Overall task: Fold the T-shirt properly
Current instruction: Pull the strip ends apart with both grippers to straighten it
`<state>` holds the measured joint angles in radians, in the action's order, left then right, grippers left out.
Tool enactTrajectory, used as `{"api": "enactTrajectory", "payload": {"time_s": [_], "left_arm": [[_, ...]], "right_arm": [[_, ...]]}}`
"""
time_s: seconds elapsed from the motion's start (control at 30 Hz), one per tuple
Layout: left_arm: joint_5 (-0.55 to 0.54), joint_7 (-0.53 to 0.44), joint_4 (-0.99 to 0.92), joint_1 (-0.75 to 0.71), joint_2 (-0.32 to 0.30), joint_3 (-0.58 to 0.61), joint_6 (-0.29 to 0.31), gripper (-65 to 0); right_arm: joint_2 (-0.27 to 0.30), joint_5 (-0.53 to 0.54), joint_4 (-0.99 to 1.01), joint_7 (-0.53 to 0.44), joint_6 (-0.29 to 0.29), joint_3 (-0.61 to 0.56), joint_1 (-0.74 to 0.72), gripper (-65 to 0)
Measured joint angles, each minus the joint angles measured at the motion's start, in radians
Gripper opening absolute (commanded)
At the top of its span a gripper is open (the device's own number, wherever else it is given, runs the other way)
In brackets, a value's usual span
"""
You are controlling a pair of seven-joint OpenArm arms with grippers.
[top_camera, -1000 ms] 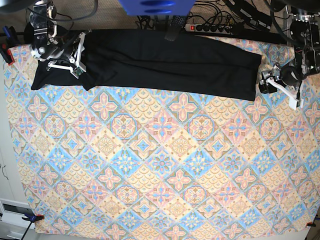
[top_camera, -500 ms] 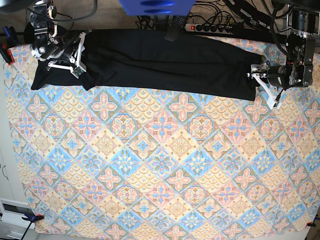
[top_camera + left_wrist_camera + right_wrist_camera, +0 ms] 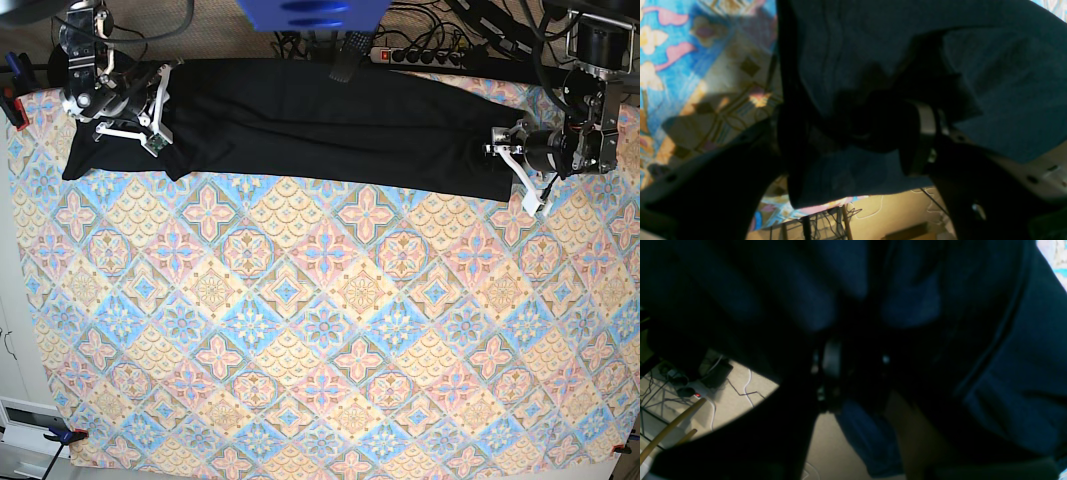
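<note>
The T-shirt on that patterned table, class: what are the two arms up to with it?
The black T-shirt lies in a long band along the far edge of the patterned tablecloth. The right tool sits on the shirt at one end with dark fabric bunched around its fingers. The left tool is at the other end, its spread fingers straddling the cloth edge. The fold is only partly done.

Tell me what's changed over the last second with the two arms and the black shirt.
The left hand swung in from the patterned cloth beside the T-shirt onto its end edge; in the left wrist view its fingers now straddle the fabric, jaws apart, not yet clamped. The right hand stayed put on the shirt's other end, fabric bunched between its fingers. The shirt itself lies as before along the far edge of the tablecloth.
</note>
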<state>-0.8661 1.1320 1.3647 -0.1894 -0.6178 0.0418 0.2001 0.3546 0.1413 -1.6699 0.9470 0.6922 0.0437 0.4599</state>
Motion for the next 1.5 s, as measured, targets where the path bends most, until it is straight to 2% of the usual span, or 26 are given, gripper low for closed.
{"api": "enactTrajectory", "payload": {"time_s": [0.1, 0.17, 0.27, 0.3, 0.37, 0.43, 0.53, 0.67, 0.77, 0.93, 1.13, 1.3, 1.43, 1.5], "left_arm": [[0.002, -0.003, -0.001, 0.0, 0.002, 0.002, 0.004, -23.3], [0.016, -0.002, -0.001, 0.0, 0.023, 0.002, 0.045, -25.8], [0.044, -0.015, -0.005, -0.003, 0.051, 0.002, 0.157, -36.4], [0.058, -0.018, -0.008, -0.002, 0.054, 0.0, 0.179, -40.4], [0.082, -0.021, -0.008, 0.0, 0.061, -0.005, 0.199, -48.2], [0.049, -0.015, -0.013, 0.0, 0.074, -0.004, 0.22, -55.8], [0.055, -0.01, -0.014, 0.0, 0.076, -0.057, 0.22, -64.4], [0.05, -0.014, -0.024, -0.013, 0.106, -0.189, 0.224, -65.0], [0.036, -0.016, -0.025, -0.01, 0.103, -0.3, 0.234, -65.0], [0.066, -0.024, -0.027, -0.005, 0.043, -0.418, 0.223, -65.0], [0.189, -0.021, -0.087, 0.071, 0.016, -0.467, 0.229, -65.0], [0.213, -0.017, -0.085, 0.066, 0.005, -0.516, 0.221, -65.0], [0.206, -0.005, 0.069, 0.0, 0.018, -0.509, 0.225, -65.0], [0.207, 0.018, 0.188, -0.04, 0.058, -0.518, 0.224, -65.0]], "right_arm": [[0.0, 0.0, 0.0, 0.0, 0.0, 0.0, 0.0, -51.9], [0.0, 0.0, 0.0, 0.0, 0.0, 0.0, 0.0, -51.9], [0.0, 0.0, 0.0, 0.002, 0.0, 0.0, 0.0, -51.9], [0.0, 0.0, 0.0, 0.003, 0.0, 0.0, 0.0, -51.9], [0.0, 0.0, 0.0, 0.003, 0.0, 0.0, 0.0, -52.0], [0.0, 0.0, 0.0, 0.003, 0.0, 0.0, 0.0, -52.0], [0.0, 0.001, 0.0, 0.0, 0.0, 0.0, 0.0, -52.0], [0.0, 0.0, 0.0, 0.003, 0.0, 0.001, 0.0, -52.0], [-0.001, 0.003, -0.014, 0.0, 0.003, 0.001, 0.001, -52.0], [-0.002, -0.002, -0.117, 0.005, 0.005, 0.0, 0.004, -51.9], [0.0, 0.0, -0.181, 0.005, 0.006, 0.0, 0.002, -51.9], [-0.003, 0.006, -0.183, 0.005, 0.007, 0.045, 0.005, -51.9], [-0.001, 0.001, -0.183, 0.005, 0.006, 0.087, 0.003, -51.9], [-0.003, 0.001, -0.183, 0.005, 0.006, 0.1, 0.001, -51.9]]}}
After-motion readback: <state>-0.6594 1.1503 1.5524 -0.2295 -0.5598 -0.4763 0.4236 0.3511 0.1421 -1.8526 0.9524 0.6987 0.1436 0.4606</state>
